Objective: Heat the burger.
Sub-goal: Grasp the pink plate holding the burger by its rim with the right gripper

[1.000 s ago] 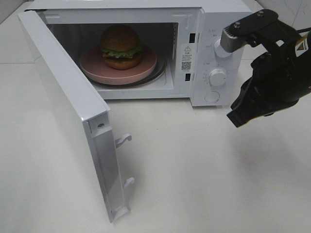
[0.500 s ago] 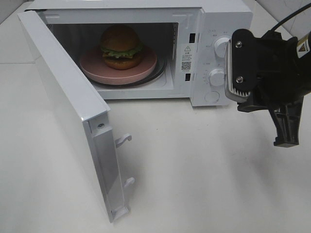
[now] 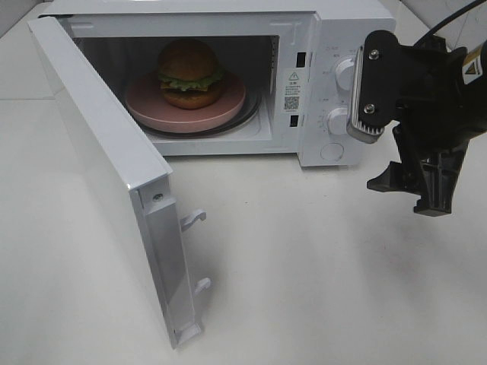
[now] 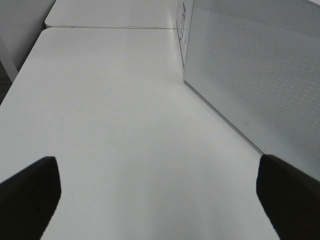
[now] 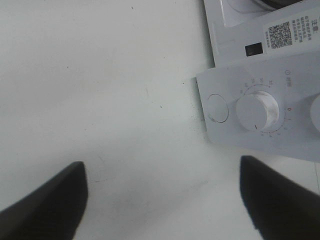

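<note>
Golden-brown burger (image 3: 189, 72) on pink plate (image 3: 232, 100) inside open microwave (image 3: 335, 26), well apart from my right claw (image 3: 415, 194), spread empty beside the dials (image 3: 340, 120).

There is one microwave (image 3: 228, 7) with one door (image 3: 99, 160). Inside are one burger (image 3: 189, 72) and one pink plate (image 3: 232, 103). The control panel carries two dials, an upper knob (image 3: 345, 74) and a lower knob (image 3: 340, 120), plus one round button (image 3: 332, 151). The door edge has two latches, an upper hook (image 3: 193, 218) and a lower hook (image 3: 202, 285). There are two hands, the right hand (image 3: 411, 190) and the left hand (image 4: 160, 195), and one white surface (image 3: 304, 266).
</note>
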Robot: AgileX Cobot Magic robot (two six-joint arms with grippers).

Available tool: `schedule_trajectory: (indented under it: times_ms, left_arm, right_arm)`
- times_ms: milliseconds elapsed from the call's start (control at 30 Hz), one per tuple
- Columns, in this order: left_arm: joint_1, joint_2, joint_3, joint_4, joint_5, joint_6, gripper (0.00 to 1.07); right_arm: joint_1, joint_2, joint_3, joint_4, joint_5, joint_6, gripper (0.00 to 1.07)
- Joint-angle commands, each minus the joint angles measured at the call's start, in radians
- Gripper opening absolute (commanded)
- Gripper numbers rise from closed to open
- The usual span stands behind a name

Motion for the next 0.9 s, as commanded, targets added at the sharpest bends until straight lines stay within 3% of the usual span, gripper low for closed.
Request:
schedule_trajectory:
  times_ms: [33,500,900]
  left_arm:
    - [0.006,-0.022,0.002,-0.006,-0.005,0.000,1.03]
    - [0.006,-0.022,0.002,-0.006,-0.005,0.000,1.03]
    - [0.006,-0.022,0.002,-0.006,-0.005,0.000,1.03]
  right_arm:
    - [0.026,0.031,-0.021,-0.011,0.010,0.047,1.01]
    - [0.139,0.228,-0.198,-0.103,0.028,0.088,0.98]
    - [0.181,0.368,-0.318,-0.155,-0.011,0.107,0.96]
